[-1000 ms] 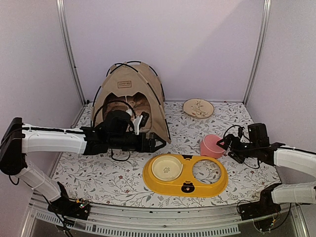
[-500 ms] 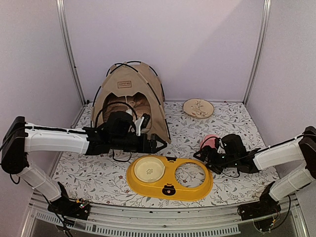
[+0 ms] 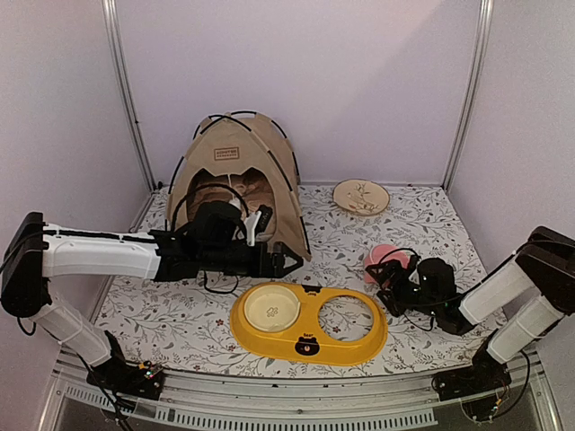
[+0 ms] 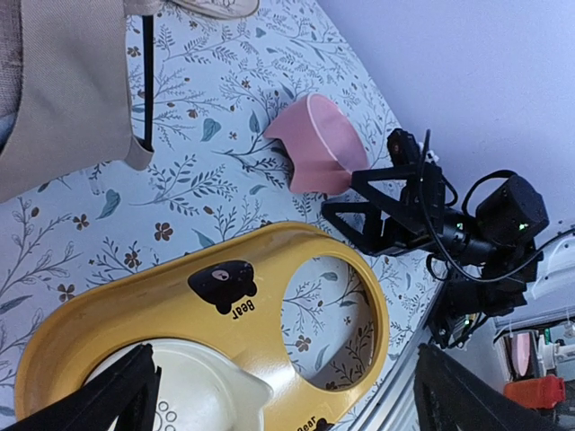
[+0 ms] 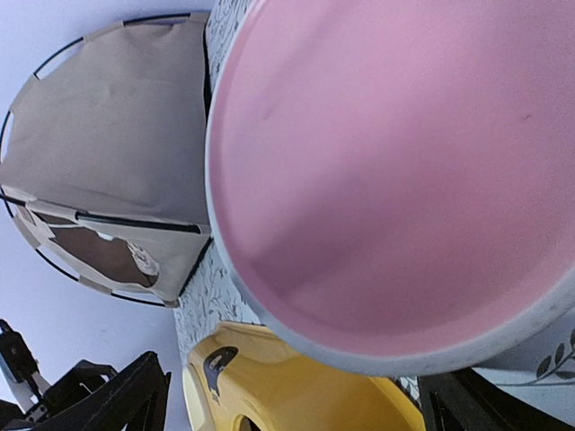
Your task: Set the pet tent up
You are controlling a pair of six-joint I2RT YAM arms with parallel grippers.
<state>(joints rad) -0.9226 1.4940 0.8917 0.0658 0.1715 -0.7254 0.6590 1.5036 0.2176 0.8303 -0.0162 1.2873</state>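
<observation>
The beige pet tent (image 3: 235, 175) stands upright at the back left, black poles arched over it and its doorway facing forward. In the left wrist view its canvas (image 4: 63, 99) fills the top left corner; the right wrist view shows the tent (image 5: 108, 135) at the upper left. My left gripper (image 3: 289, 260) hovers open just in front of the tent's right corner, holding nothing, with its fingertips (image 4: 117, 404) wide apart over the tray. My right gripper (image 3: 382, 278) is open right in front of a tipped pink bowl (image 5: 395, 171), whose mouth faces it.
A yellow two-hole tray (image 3: 308, 321) lies at the front middle with a cream bowl (image 3: 272, 308) in its left hole. The pink bowl (image 3: 382, 254) sits right of the tent. A decorated plate (image 3: 360, 196) rests at the back right. Walls and frame posts close both sides.
My right arm has swung in to the left and dropped low towards the pink bowl. The yellow tray now lies further left. The left arm has barely moved.
</observation>
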